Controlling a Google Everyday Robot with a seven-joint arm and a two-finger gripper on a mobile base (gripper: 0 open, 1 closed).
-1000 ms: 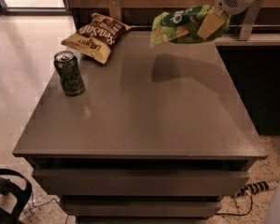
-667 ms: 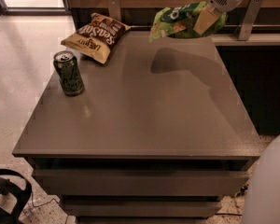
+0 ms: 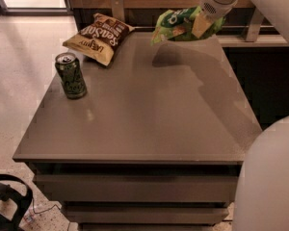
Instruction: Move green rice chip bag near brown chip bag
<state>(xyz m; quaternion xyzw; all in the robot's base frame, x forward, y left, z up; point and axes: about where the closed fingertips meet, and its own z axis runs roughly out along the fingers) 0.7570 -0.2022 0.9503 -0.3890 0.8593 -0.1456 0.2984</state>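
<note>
The green rice chip bag hangs in the air above the far right part of the table, held by my gripper, which is shut on its right end. The bag casts a shadow on the tabletop below it. The brown chip bag lies flat at the far left corner of the table, well to the left of the green bag. My white arm comes in from the top right.
A dark green drink can stands upright near the table's left edge. The grey table has drawers below its front. A wooden wall and a ledge run behind the table. Part of the robot's white body fills the lower right corner.
My gripper and the green bag have shifted left and a little farther back over the table. The robot's white body has come into view at the lower right.
</note>
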